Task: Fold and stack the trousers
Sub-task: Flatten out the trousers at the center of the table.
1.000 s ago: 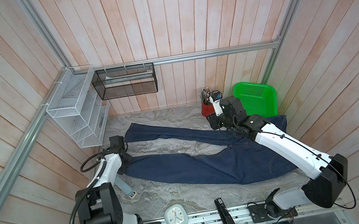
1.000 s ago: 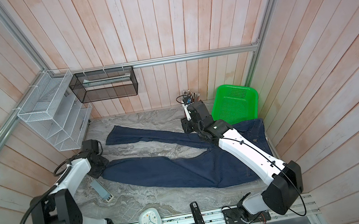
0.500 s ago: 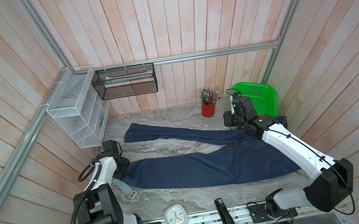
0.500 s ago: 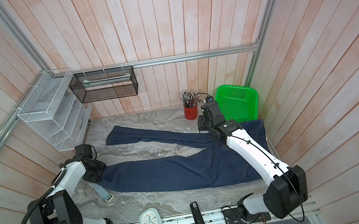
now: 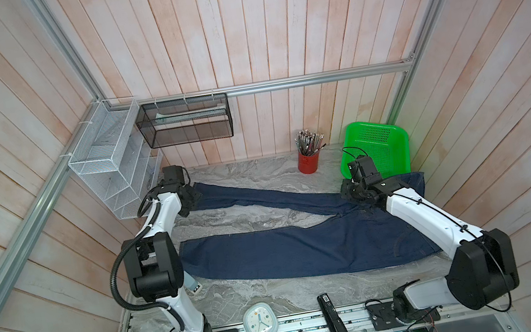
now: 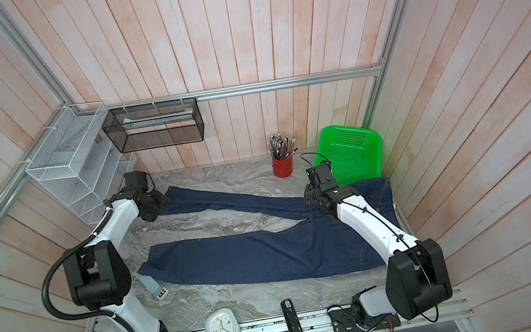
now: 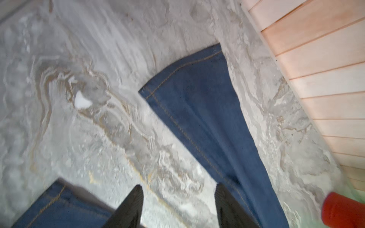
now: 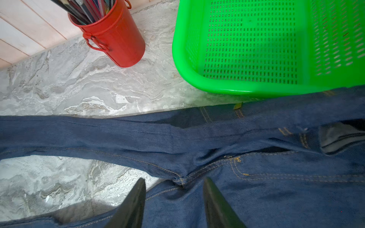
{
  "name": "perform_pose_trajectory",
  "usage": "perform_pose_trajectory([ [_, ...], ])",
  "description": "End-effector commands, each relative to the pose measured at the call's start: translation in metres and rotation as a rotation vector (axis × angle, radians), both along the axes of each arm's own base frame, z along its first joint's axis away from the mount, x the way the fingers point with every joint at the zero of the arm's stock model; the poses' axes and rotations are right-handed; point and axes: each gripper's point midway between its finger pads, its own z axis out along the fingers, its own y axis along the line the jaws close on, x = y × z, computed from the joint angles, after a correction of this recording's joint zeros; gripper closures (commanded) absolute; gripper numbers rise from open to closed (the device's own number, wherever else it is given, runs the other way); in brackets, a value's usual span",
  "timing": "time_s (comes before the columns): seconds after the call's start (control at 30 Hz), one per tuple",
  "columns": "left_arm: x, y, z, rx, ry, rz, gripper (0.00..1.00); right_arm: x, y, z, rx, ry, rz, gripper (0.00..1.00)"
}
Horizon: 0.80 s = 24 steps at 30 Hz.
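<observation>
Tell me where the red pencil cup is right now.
In both top views the red cup stands at the back of the table, on the robot's right side, beside the green basket and beyond the far leg of the trousers.

I see the trousers point(image 5: 305, 250) lying unfolded and flat on the worktop point(image 5: 247, 219). They are dark indigo denim with tan stitching, legs splayed in a V toward the left side, waist at the right.

One pair of trousers point(image 5: 305, 250), two robot arms, left arm point(image 5: 161, 220) and right arm point(image 5: 421, 218), one red pot point(image 5: 308, 164) of pencils point(image 5: 308, 140) too many to count, one green basket point(image 5: 391, 135), one white wire rack point(image 5: 107, 169), one black mesh basket point(image 5: 186, 125), one clock point(image 5: 260, 322), one black stapler point(image 5: 333, 321), one grey device point(image 6: 157, 288).
</observation>
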Motion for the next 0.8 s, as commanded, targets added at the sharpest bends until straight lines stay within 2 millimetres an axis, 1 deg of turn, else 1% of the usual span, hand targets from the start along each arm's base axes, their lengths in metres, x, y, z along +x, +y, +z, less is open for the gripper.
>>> perform_pose_trajectory([
  [0.0, 0.023, 0.016, -0.016, 0.089, 0.042, -0.033, 0.41, 0.004, 0.012, 0.005, 0.061, -0.022, 0.03, 0.51],
  [0.03, 0.03, 0.017, -0.025, 0.097, 0.07, -0.044, 0.42, 0.004, 0.013, 0.006, 0.067, -0.022, 0.035, 0.51],
  [0.13, 0.043, 0.019, -0.043, 0.122, 0.116, -0.074, 0.45, 0.004, 0.015, 0.007, 0.073, -0.021, 0.048, 0.51],
  [0.23, 0.048, 0.023, -0.06, 0.153, 0.164, -0.094, 0.51, 0.004, 0.017, 0.009, 0.079, -0.025, 0.056, 0.51],
  [0.33, 0.054, 0.023, -0.072, 0.183, 0.205, -0.128, 0.58, 0.005, 0.018, 0.011, 0.081, -0.032, 0.061, 0.51],
  [0.43, 0.062, 0.021, -0.084, 0.191, 0.238, -0.158, 0.58, 0.006, 0.018, 0.008, 0.075, -0.027, 0.068, 0.51],
  [0.53, 0.067, 0.017, -0.098, 0.197, 0.288, -0.184, 0.58, 0.007, 0.023, -0.002, 0.08, -0.001, 0.088, 0.52],
  [0.63, 0.06, 0.02, -0.113, 0.227, 0.372, -0.194, 0.64, 0.01, 0.026, -0.011, 0.078, 0.021, 0.103, 0.52],
  [0.77, 0.041, 0.03, -0.129, 0.274, 0.481, -0.195, 0.69, 0.013, 0.028, -0.015, 0.075, 0.032, 0.108, 0.52],
])
